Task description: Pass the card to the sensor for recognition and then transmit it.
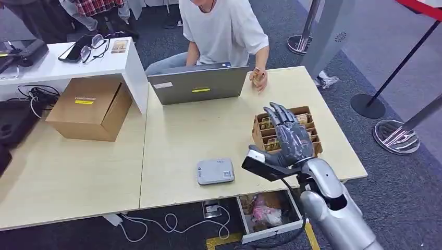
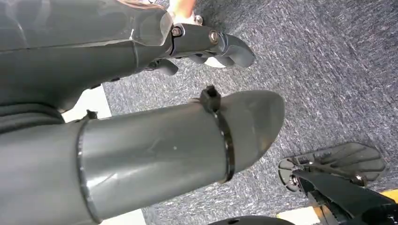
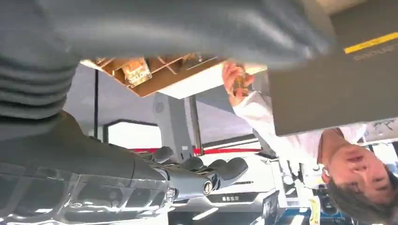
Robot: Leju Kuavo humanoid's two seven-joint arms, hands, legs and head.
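Observation:
A brown cardboard box [image 1: 308, 115] with rows of cards [image 1: 268, 124] stands near the table's right edge. My right hand [image 1: 290, 135] hovers just over it with fingers spread and nothing in them. The right wrist view shows those fingers [image 3: 211, 169] loosely bent, and the box [image 3: 159, 83] with a card [image 3: 136, 70] standing in it. The grey flat sensor [image 1: 215, 171] lies on the table, left of my right hand. My left hand [image 2: 206, 44] hangs over the carpet, holding nothing, thumb apart from the fingers.
A person sits behind a grey laptop [image 1: 198, 83]; their hand [image 1: 258, 78] holds a small card on the table beyond the box. A cardboard carton [image 1: 91, 107] stands at the left. A drawer [image 1: 268, 211] hangs open beneath the table's front edge. Stanchion bases [image 1: 396, 136] stand at the right.

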